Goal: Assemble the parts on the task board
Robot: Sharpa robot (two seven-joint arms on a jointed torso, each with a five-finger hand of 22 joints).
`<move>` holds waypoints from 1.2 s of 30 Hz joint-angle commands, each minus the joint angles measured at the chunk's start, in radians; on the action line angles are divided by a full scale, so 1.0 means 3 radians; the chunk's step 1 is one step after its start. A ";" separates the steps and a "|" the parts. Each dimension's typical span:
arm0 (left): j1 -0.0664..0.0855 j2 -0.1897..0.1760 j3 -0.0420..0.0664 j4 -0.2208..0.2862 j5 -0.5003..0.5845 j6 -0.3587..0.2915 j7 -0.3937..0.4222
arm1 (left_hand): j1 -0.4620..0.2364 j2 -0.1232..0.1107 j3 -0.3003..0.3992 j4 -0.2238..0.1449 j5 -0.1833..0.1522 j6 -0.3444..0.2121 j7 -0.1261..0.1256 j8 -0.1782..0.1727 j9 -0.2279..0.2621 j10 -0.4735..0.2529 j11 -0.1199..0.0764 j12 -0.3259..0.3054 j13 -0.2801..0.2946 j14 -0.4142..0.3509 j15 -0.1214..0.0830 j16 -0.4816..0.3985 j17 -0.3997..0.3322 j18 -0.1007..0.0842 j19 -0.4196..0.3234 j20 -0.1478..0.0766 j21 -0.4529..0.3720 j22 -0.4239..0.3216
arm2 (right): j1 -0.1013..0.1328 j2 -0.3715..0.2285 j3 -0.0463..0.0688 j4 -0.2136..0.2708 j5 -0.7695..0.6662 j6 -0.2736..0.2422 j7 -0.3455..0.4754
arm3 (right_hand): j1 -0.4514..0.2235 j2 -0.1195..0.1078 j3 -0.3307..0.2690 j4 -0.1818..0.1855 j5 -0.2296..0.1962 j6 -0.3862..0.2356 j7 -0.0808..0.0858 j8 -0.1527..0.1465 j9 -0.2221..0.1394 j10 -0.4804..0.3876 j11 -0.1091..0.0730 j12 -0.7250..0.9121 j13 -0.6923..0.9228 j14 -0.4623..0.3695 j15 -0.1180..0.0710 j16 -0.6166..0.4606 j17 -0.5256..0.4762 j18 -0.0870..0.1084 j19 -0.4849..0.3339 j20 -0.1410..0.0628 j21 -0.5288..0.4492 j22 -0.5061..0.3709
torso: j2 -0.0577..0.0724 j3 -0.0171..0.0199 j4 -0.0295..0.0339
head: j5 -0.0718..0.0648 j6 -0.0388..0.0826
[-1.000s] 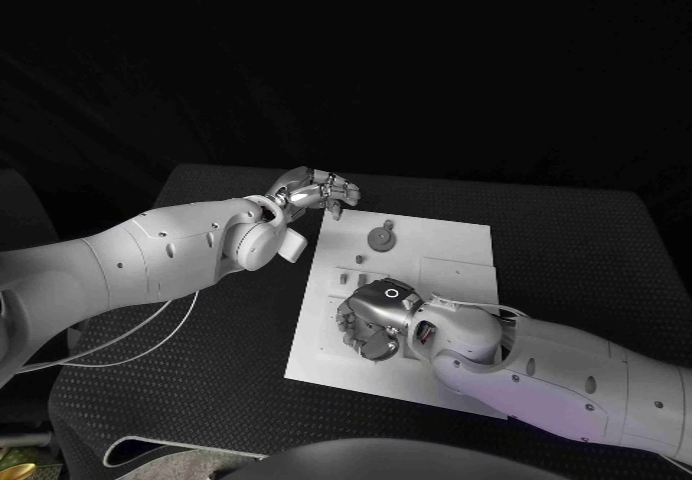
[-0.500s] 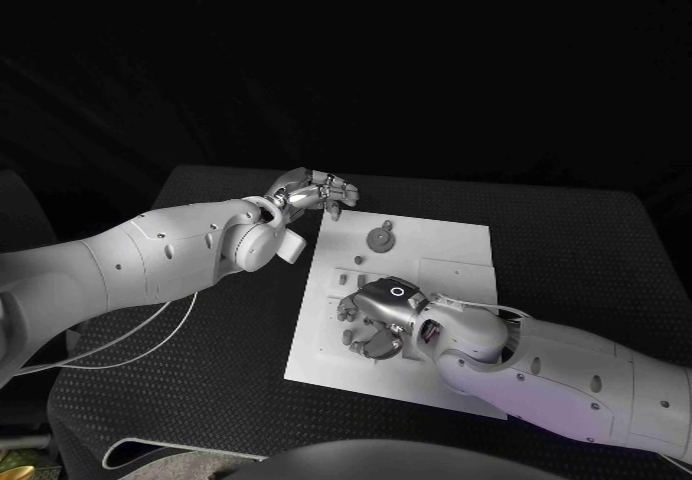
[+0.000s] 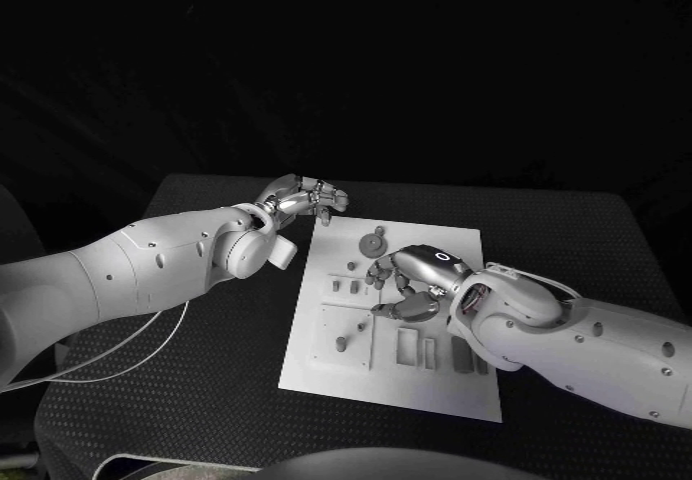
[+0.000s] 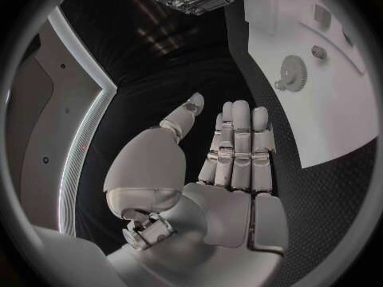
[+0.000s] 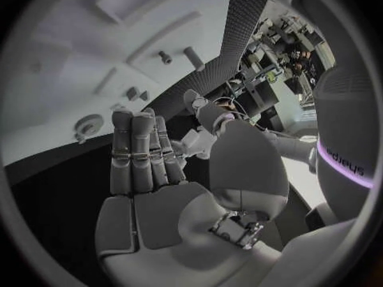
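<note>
Here, going from the left of the head view, the left hand (image 3: 300, 198) hovers over the black desk (image 3: 202, 340) just off the upper left corner of the task board (image 3: 329, 368); its wrist view shows the fingers straight and side by side, thumb apart, holding nothing. Just right of it, near the top of the board, lies the round gear part (image 3: 374, 243), with small pegs (image 3: 342, 285) below it in the board's left half and upright slot pieces (image 3: 427, 350) toward its lower middle. Further right, the right hand (image 3: 408, 283) hangs above the board's centre, fingers extended and empty in its wrist view, the gear just up and to its left, apart from it. The likely risk is that this hand, moving over closely set parts, nudges the pegs or slides the gear aside; the unheld board could also shift on the desk.
</note>
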 commanded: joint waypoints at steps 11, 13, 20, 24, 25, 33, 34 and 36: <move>-0.0053 0.0055 -0.0003 -0.0118 0.0019 0.0065 0.0043 | 0.0019 0.0033 0.0000 0.0003 -0.0016 -0.0007 0.0001 -0.0010 -0.0003 -0.0019 0.0009 0.0025 -0.0004 -0.0009 0.0016 -0.0014 0.0006 0.0046 -0.0003 -0.0021 -0.0018 0.0007 | 0.0230 -0.0539 0.0015 0.0065 0.1749 0.0502 -0.0285 | -0.0425 0.0157 -0.0521 0.0135 0.0356 -0.0155 -0.0050 -0.0056 -0.0056 0.0076 -0.0159 0.1370 0.1091 0.0140 -0.0179 0.0173 -0.0067 0.0160 0.0172 -0.0142 0.0187 0.0054 | -0.0067 0.0023 -0.0079 | -0.0071 0.0064; -0.0059 0.0061 -0.0004 -0.0124 0.0020 0.0047 0.0034 | 0.0020 0.0034 0.0000 0.0003 -0.0016 -0.0007 0.0001 -0.0010 -0.0003 -0.0019 0.0009 0.0025 -0.0004 -0.0009 0.0016 -0.0014 0.0007 0.0046 -0.0003 -0.0021 -0.0018 0.0008 | 0.0236 -0.0612 0.0014 0.0082 0.1824 0.0584 -0.0362 | -0.0499 0.0166 -0.0645 0.0119 0.0418 -0.0121 -0.0091 -0.0027 -0.0039 -0.0097 -0.0175 0.1871 0.1519 0.0140 -0.0184 0.0198 -0.0065 0.0160 0.0162 -0.0158 0.0205 0.0057 | -0.0075 0.0027 -0.0089 | -0.0093 0.0070; -0.0110 0.0074 -0.0009 -0.0127 0.0048 0.0053 0.0044 | -0.0011 0.0034 -0.0020 0.0010 -0.0017 -0.0007 0.0002 -0.0009 -0.0003 -0.0015 0.0009 0.0030 -0.0003 -0.0008 0.0016 -0.0015 0.0011 0.0044 0.0000 -0.0020 -0.0020 0.0015 | 0.0242 -0.0810 0.0008 0.0141 0.1894 0.0911 -0.0749 | -0.0660 0.0441 -0.0864 0.0010 0.0433 0.0222 -0.0214 0.0188 0.0148 -0.0252 -0.0312 0.2917 0.2406 0.0240 -0.0332 0.0502 0.0169 0.0160 0.0279 -0.0237 0.0446 0.0073 | -0.0106 0.0032 -0.0126 | -0.0133 0.0058; -0.0148 0.0076 -0.0010 -0.0124 0.0070 0.0059 0.0046 | -0.0031 0.0036 -0.0031 0.0013 -0.0017 -0.0009 0.0003 -0.0010 -0.0004 -0.0015 0.0008 0.0033 -0.0003 -0.0009 0.0016 -0.0016 0.0013 0.0044 0.0001 -0.0020 -0.0022 0.0019 | 0.0246 -0.0819 -0.0023 0.0043 0.1858 0.1043 -0.0907 | -0.0737 0.0503 -0.0875 -0.0004 0.0456 0.0228 -0.0225 0.0185 0.0196 -0.0214 -0.0325 0.3070 0.2559 0.0263 -0.0348 0.0631 0.0309 0.0160 0.0311 -0.0253 0.0524 0.0065 | -0.0132 0.0032 -0.0150 | -0.0157 0.0049; -0.0154 0.0082 -0.0010 -0.0132 0.0082 0.0067 0.0043 | -0.0034 0.0037 -0.0034 0.0013 -0.0017 -0.0009 0.0003 -0.0010 -0.0004 -0.0015 0.0008 0.0034 -0.0003 -0.0009 0.0015 -0.0016 0.0014 0.0044 0.0002 -0.0021 -0.0022 0.0019 | 0.0249 -0.0808 -0.0046 0.0012 0.1837 0.1091 -0.0960 | -0.0752 0.0513 -0.0879 -0.0002 0.0467 0.0231 -0.0226 0.0185 0.0201 -0.0206 -0.0326 0.3089 0.2577 0.0265 -0.0348 0.0646 0.0327 0.0160 0.0316 -0.0256 0.0536 0.0066 | -0.0138 0.0032 -0.0157 | -0.0154 0.0043; -0.0216 0.0161 -0.0016 -0.0209 0.0131 0.0061 0.0041 | -0.0071 0.0051 -0.0051 0.0017 -0.0016 -0.0018 0.0005 -0.0014 -0.0006 -0.0012 0.0006 0.0040 -0.0001 -0.0010 0.0014 -0.0019 0.0018 0.0044 0.0002 -0.0022 -0.0029 0.0026 | 0.0249 -0.0785 -0.0169 0.0009 0.1769 0.1266 -0.1199 | -0.0866 0.0611 -0.0912 -0.0056 0.0555 0.0294 -0.0247 0.0197 0.0262 -0.0181 -0.0345 0.3198 0.2730 0.0256 -0.0362 0.0756 0.0487 0.0160 0.0317 -0.0269 0.0645 0.0062 | -0.0199 0.0008 -0.0178 | -0.0165 0.0014; -0.0218 0.0162 -0.0016 -0.0209 0.0131 0.0058 0.0041 | -0.0074 0.0051 -0.0053 0.0017 -0.0016 -0.0019 0.0006 -0.0015 -0.0006 -0.0012 0.0006 0.0041 -0.0001 -0.0010 0.0013 -0.0019 0.0019 0.0044 0.0002 -0.0022 -0.0029 0.0026 | 0.0249 -0.0783 -0.0180 0.0009 0.1757 0.1279 -0.1218 | -0.0881 0.0615 -0.0909 -0.0063 0.0590 0.0305 -0.0251 0.0197 0.0271 -0.0176 -0.0346 0.3204 0.2747 0.0255 -0.0365 0.0764 0.0506 0.0160 0.0316 -0.0267 0.0657 0.0061 | -0.0210 0.0005 -0.0178 | -0.0168 0.0006; -0.0222 0.0162 -0.0020 -0.0209 0.0131 0.0057 0.0041 | -0.0079 0.0052 -0.0055 0.0018 -0.0016 -0.0019 0.0006 -0.0015 -0.0007 -0.0011 0.0006 0.0041 -0.0001 -0.0010 0.0013 -0.0020 0.0019 0.0044 0.0002 -0.0022 -0.0030 0.0027 | 0.0249 -0.0782 -0.0191 0.0020 0.1757 0.1287 -0.1271 | -0.0919 0.0613 -0.0891 -0.0071 0.0809 0.0329 -0.0255 0.0200 0.0288 -0.0170 -0.0351 0.3205 0.2770 0.0253 -0.0367 0.0770 0.0532 0.0160 0.0311 -0.0262 0.0674 0.0057 | -0.0231 0.0001 -0.0178 | -0.0168 -0.0008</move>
